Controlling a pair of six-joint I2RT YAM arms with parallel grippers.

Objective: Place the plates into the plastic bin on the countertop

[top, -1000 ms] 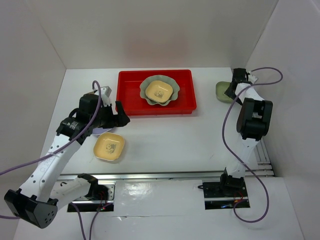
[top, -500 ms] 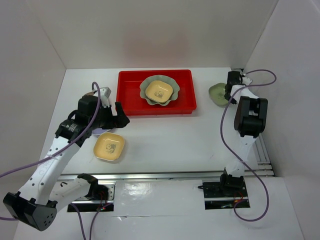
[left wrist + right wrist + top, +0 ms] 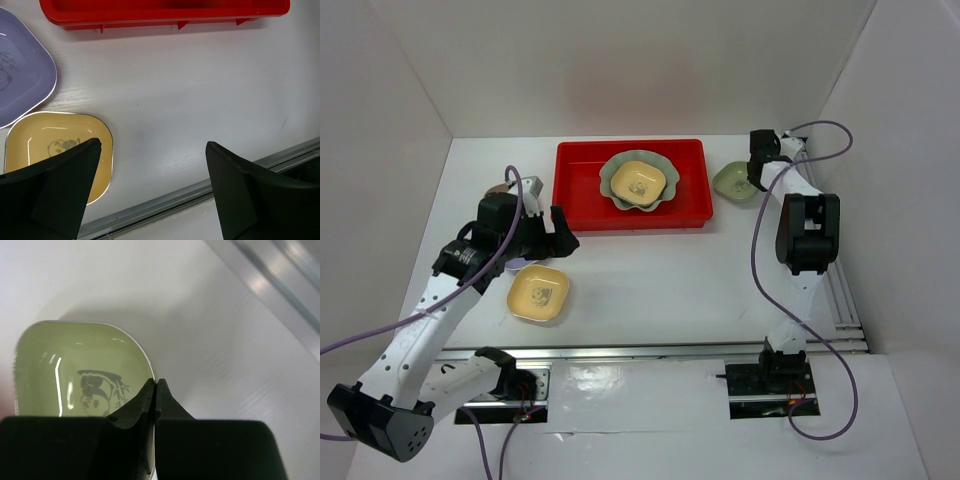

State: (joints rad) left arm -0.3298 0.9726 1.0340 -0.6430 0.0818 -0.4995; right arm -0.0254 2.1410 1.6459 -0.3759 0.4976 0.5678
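From the top, the right pincer [image 3: 756,172] holds the green dish [image 3: 732,181] just right of the bin [image 3: 578,180], so I'd lift it over the rim first. Left wrist: left pincer [image 3: 152,147] spread wide above the yellow dish [image 3: 55,145]. Right wrist: thin pinch on the dish's rim, so go slow and level.

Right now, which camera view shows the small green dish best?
The right wrist view: the green dish is large, print clear, rim pinched by the right gripper. The top view shows it small, right of the red bin. The left wrist view misses it.
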